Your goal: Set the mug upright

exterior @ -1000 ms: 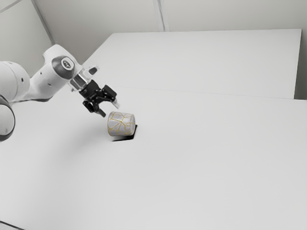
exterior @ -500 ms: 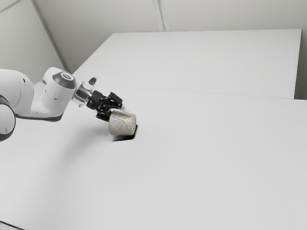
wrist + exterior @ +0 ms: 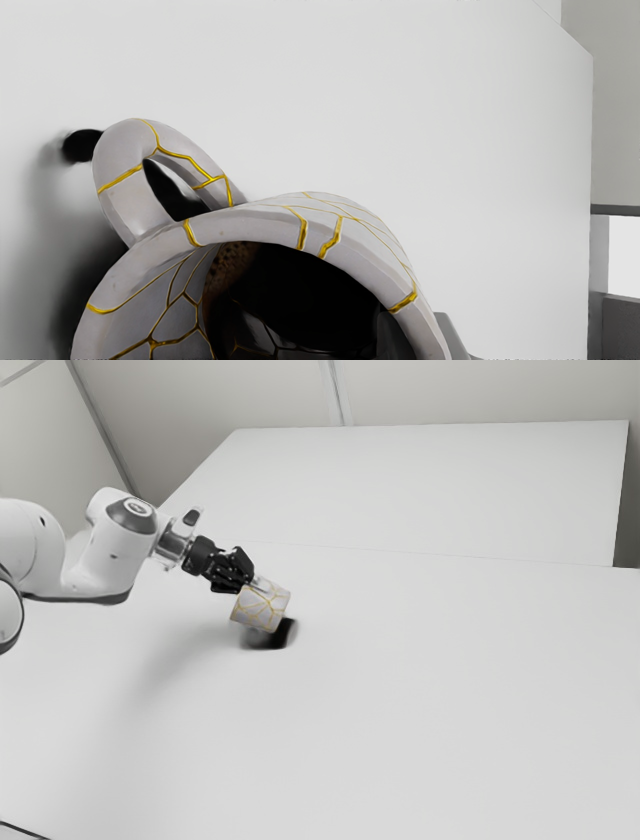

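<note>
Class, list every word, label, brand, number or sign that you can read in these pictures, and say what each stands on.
No text can be read.
Arm: a small round mark on its joint, too small to read.
Mug: gold lines on its visible surface, a pattern with no letters or numbers.

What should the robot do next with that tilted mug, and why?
Probably turn the gripper gently until the mug's opening faces up, before letting go. Its fingers pinch the mug's wall, one inside and one outside, and the mug leans over its dark shadow.
</note>
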Controlling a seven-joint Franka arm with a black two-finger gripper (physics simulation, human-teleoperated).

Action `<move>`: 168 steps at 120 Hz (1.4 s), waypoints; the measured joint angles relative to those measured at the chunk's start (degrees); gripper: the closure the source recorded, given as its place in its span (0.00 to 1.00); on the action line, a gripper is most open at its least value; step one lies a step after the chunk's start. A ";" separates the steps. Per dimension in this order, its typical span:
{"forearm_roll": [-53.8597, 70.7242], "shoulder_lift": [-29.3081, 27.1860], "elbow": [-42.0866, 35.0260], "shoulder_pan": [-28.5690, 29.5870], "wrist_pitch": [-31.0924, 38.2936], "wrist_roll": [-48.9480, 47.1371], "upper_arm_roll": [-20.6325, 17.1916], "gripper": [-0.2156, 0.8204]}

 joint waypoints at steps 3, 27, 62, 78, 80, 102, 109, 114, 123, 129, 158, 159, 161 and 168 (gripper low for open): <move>0.22 -1.00 -0.32 -0.13 -0.05 0.15 -0.06 0.95; 9.32 -9.89 -3.85 -1.77 -0.56 -0.27 -0.85 0.96; 26.59 -22.43 -12.41 -13.02 -1.70 -6.90 2.48 0.96; 32.67 -27.19 -16.32 -18.76 -1.53 -11.23 3.78 0.96; 33.45 -27.92 -16.91 -18.94 -1.49 -11.80 3.78 0.96; 41.19 -33.32 -24.39 -17.67 1.38 -18.04 1.01 0.96; 43.76 -34.23 -26.95 -17.73 3.74 -19.95 -0.07 0.96; 45.16 -34.62 -28.67 -17.74 5.63 -21.23 -0.43 0.96; 47.38 -34.90 -32.01 -17.69 9.58 -23.35 -0.88 0.96; 48.49 -34.96 -33.80 -17.70 12.18 -24.65 -1.03 0.96; 51.22 -34.74 -40.17 -17.68 23.53 -29.93 -1.99 0.96; 51.25 -34.71 -40.27 -17.68 23.82 -30.09 -2.01 0.96; 51.30 -34.59 -40.43 -17.68 24.37 -30.39 -2.04 0.96; 51.47 -34.02 -40.73 -17.67 25.99 -31.38 -2.09 0.96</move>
